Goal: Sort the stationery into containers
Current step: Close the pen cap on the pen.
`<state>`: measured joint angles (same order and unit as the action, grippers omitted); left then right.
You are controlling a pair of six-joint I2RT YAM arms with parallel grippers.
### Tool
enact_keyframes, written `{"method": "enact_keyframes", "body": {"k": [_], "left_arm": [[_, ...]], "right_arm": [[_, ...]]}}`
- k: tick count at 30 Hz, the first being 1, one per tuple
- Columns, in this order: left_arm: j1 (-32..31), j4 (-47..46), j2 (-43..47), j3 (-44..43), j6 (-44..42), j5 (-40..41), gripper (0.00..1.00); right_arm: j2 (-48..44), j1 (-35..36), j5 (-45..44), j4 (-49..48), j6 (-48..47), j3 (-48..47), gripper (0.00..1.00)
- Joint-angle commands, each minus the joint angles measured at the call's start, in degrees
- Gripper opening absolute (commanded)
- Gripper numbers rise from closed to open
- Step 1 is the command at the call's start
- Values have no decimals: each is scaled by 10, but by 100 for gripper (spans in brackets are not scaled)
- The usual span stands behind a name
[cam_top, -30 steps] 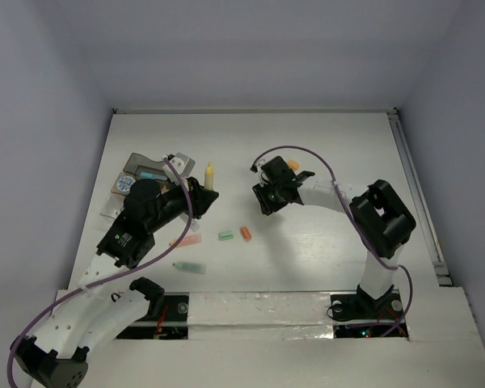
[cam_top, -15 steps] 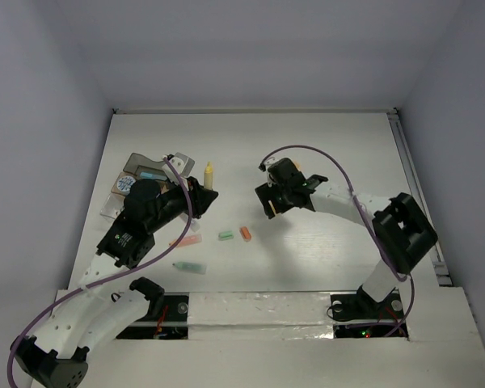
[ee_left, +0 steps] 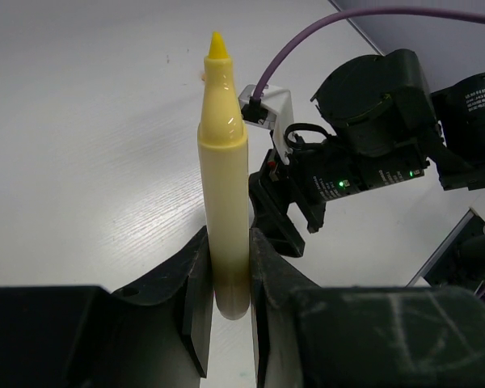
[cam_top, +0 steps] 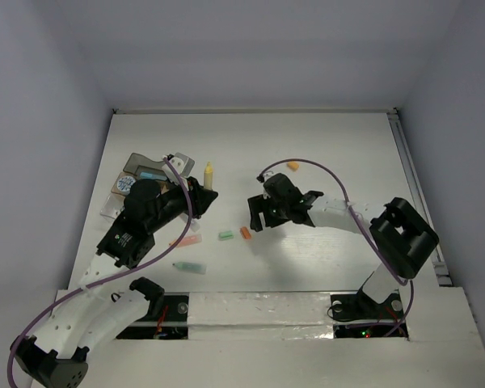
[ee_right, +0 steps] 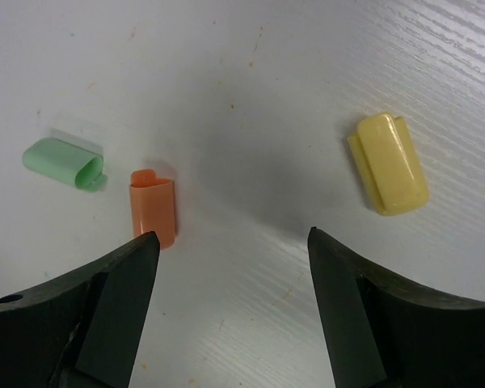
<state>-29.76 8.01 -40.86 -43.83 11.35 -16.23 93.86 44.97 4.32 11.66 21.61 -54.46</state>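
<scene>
My left gripper [cam_top: 202, 192] is shut on a pale yellow marker [cam_top: 208, 175], held upright with its tip up; the left wrist view shows the marker [ee_left: 224, 162] clamped between both fingers. My right gripper [cam_top: 257, 217] is open and empty, low over the table. In the right wrist view it [ee_right: 233, 236] stands between an orange cap [ee_right: 153, 206] by its left finger and a yellow cap [ee_right: 392, 166] further right. A green cap [ee_right: 65, 162] lies left of the orange one. From above, the orange cap [cam_top: 245, 233] and green cap [cam_top: 225, 235] lie just left of the gripper.
A greyish box [cam_top: 141, 164] and a round blue-white pot [cam_top: 126, 184] sit at the left, partly behind my left arm. A pink marker [cam_top: 186, 241] and a green marker [cam_top: 190, 267] lie near the front left. A small orange piece [cam_top: 293, 166] lies behind the right gripper.
My right gripper has moved left and toward the front, ending beside the orange and green caps. The left arm and the yellow marker have not moved.
</scene>
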Motion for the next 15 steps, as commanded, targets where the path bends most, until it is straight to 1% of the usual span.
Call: {"method": "enact_keyframes", "body": {"k": [1, 5, 8, 15], "left_arm": [[2, -16, 8, 2, -6, 2, 0], [2, -15, 8, 2, -6, 2, 0], [2, -15, 9, 2, -6, 3, 0], [2, -14, 8, 2, -6, 3, 0]], "right_arm": [[4, -2, -21, -60, 45, 4, 82], [22, -2, -40, -82, 79, 7, 83], [34, -2, -74, -81, 97, 11, 85], [27, -20, -96, -64, 106, 19, 85]]}}
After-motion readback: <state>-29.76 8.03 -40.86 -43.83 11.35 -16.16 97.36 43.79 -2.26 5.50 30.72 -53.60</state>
